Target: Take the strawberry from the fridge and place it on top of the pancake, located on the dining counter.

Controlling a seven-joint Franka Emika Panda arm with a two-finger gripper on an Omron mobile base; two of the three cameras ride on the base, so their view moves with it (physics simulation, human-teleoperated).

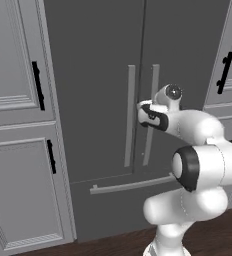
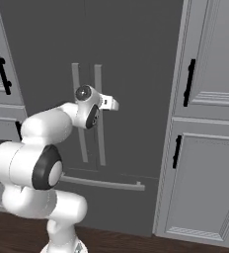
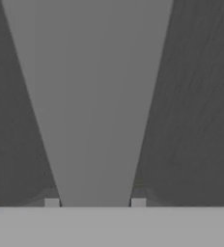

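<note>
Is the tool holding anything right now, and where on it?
Yes: the tool is shut on the fridge's right door handle, around mid-height of the bar; doors are closed.

– What does the fridge point(image 1: 98, 75) look like?
– It is tall and dark grey. Both doors are shut. Two long light grey handles point(image 1: 130, 115) stand side by side in the middle.

The arm point(image 2: 42, 143) is reaching to the closed fridge point(image 2: 131, 74), its gripper point(image 2: 112, 104) sitting at the right vertical handle point(image 2: 99, 116); grey cabinets point(image 2: 205, 148) are flanking the fridge
</note>
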